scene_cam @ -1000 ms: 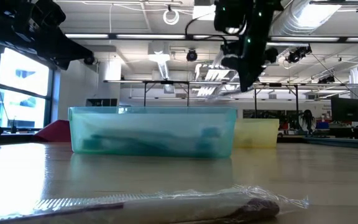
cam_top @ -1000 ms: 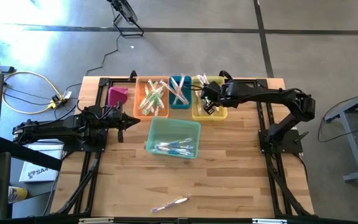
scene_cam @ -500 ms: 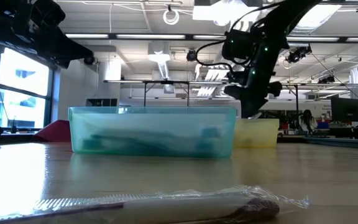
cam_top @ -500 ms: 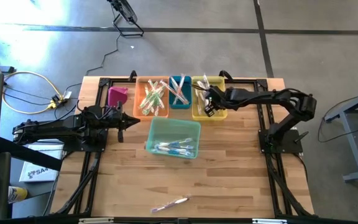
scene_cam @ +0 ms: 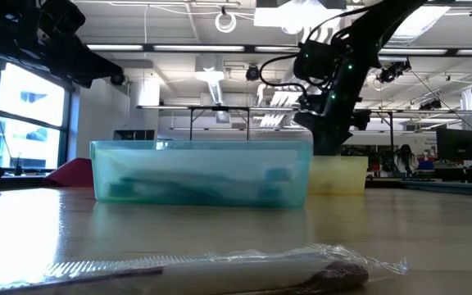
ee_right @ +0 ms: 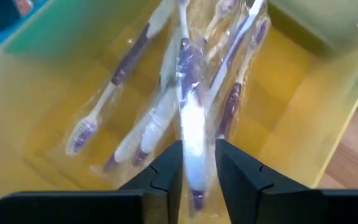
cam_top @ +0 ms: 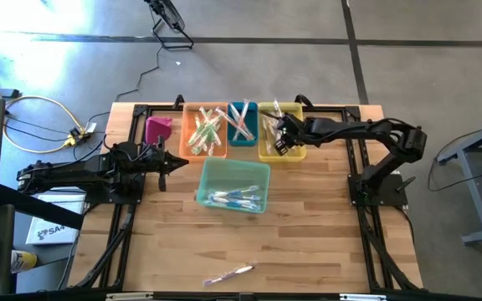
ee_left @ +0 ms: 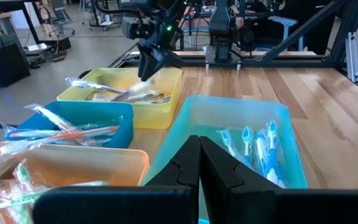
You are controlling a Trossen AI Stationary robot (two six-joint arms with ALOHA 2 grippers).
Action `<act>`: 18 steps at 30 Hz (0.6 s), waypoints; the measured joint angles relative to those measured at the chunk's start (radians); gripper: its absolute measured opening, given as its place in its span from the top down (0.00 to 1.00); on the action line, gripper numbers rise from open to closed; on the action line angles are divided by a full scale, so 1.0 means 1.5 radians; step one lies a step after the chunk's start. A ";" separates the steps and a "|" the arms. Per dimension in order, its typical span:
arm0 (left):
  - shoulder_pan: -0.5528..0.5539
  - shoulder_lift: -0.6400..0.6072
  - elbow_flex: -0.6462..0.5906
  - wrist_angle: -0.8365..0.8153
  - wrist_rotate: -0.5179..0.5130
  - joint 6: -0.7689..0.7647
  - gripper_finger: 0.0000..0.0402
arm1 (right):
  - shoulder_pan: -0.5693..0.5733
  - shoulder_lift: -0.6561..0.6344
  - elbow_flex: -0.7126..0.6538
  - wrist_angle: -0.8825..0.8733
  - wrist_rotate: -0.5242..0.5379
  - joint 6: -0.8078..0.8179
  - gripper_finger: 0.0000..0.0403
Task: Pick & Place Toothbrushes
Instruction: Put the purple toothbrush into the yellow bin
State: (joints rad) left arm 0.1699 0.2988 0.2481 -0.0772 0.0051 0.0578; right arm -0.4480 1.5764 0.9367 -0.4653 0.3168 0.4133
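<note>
**Dropping a brush into the yellow bin**

My right tool (ee_right: 197,163) is down in the yellow bin (cam_top: 268,150), fingers slightly spread around a wrapped toothbrush (ee_right: 191,127) — looks like the grasp step. Next I'd close on it and lift clear. Left tool (ee_left: 199,163) sits pressed together near the teal bin (cam_top: 210,173). One stray brush (cam_top: 228,275) waits at the counter (cam_top: 308,242) edge.

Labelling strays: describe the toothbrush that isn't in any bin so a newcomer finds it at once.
On the wooden table, look away from the bins toward the near edge. One wrapped toothbrush lies alone on bare wood there; all the other toothbrushes sit inside bins.
</note>
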 joint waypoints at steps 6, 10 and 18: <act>0.000 0.000 0.000 0.000 0.000 0.000 1.00 | 0.000 0.000 0.000 0.027 0.004 0.000 0.71; 0.000 0.000 0.000 0.000 0.000 0.001 1.00 | 0.001 -0.004 0.007 0.023 -0.006 0.000 0.71; 0.000 0.000 0.000 0.001 0.000 0.001 1.00 | 0.040 -0.052 0.032 0.025 -0.039 0.000 0.83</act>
State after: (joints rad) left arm 0.1696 0.2989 0.2481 -0.0765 0.0051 0.0586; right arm -0.3885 1.4978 0.9841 -0.4278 0.2587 0.4129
